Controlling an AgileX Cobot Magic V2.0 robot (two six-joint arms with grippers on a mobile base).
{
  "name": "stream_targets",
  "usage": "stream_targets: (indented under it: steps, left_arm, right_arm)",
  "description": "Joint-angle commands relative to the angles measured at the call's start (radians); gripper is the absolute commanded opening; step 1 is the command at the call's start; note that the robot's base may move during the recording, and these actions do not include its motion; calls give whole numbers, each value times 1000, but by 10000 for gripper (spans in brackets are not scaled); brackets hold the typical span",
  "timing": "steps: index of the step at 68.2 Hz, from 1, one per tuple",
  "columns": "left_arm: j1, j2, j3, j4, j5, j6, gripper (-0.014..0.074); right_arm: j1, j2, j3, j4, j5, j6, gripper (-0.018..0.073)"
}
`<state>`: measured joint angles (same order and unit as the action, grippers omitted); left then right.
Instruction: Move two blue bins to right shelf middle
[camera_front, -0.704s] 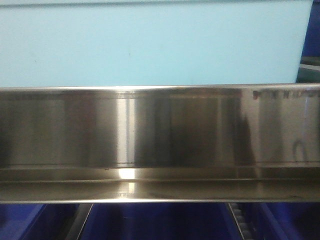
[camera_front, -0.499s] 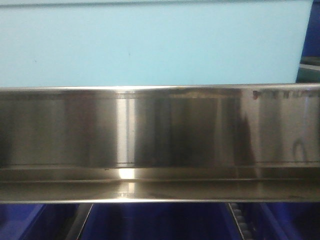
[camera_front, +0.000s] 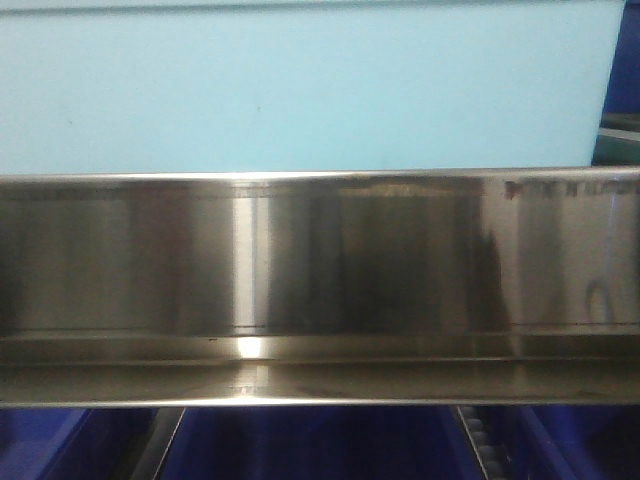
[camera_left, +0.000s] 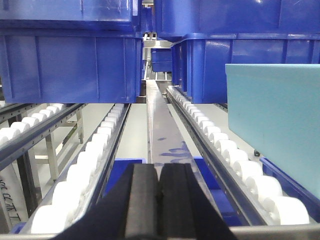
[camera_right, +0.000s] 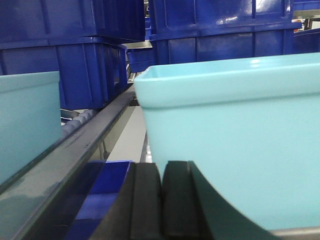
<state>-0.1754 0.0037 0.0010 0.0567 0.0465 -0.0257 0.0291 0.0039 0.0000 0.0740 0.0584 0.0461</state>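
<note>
A pale sky-blue bin (camera_front: 300, 90) fills the top of the front view, standing just behind the shiny steel front rail of the shelf (camera_front: 320, 260). In the right wrist view one pale blue bin (camera_right: 235, 135) stands close at the right and a second (camera_right: 27, 120) at the left edge. My right gripper (camera_right: 161, 170) is shut and holds nothing, low in front of the nearer bin's left corner. The left wrist view has a pale blue bin (camera_left: 272, 120) at its right. My left gripper (camera_left: 159, 172) is shut and holds nothing, pointing along a steel divider.
Dark royal-blue bins (camera_left: 70, 55) sit stacked on the level above and further back (camera_right: 225, 30). White roller tracks (camera_left: 95, 150) and a steel divider strip (camera_left: 162, 130) run into the shelf. More dark blue bins (camera_front: 300, 445) lie below the rail.
</note>
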Motion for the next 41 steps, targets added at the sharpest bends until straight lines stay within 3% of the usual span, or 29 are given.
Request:
stream_targets:
  steps: [1,11,14,23,29,35,41]
  left_arm:
    - [2,-4,-1,-2,-36,-2,-111]
    - [2,-4,-1,-4,-123,-2,-111]
    - [2,-4,-1,-6,-148,-2,-111]
    - [2,-4,-65,-6,-117,-2,-111]
    - [2,-4,-156,-6,-34,-2,-111]
    - [2,-4,-286,9,66,-2,-104]
    - [2,31,-397,29,163,-2,-28]
  right_arm:
    - [3,-4,0,3,-15,2,-162]
    - [3,-4,0,3,-52,2,-162]
    - [3,-4,0,3,-117,2,-162]
    - [3,-4,-9,3,-231,2,-162]
    - [3,-4,-102,3,-158,2,-162]
    - [3,-4,-255,3,13,2,-162]
    - [3,40,-383,3,133,2,-162]
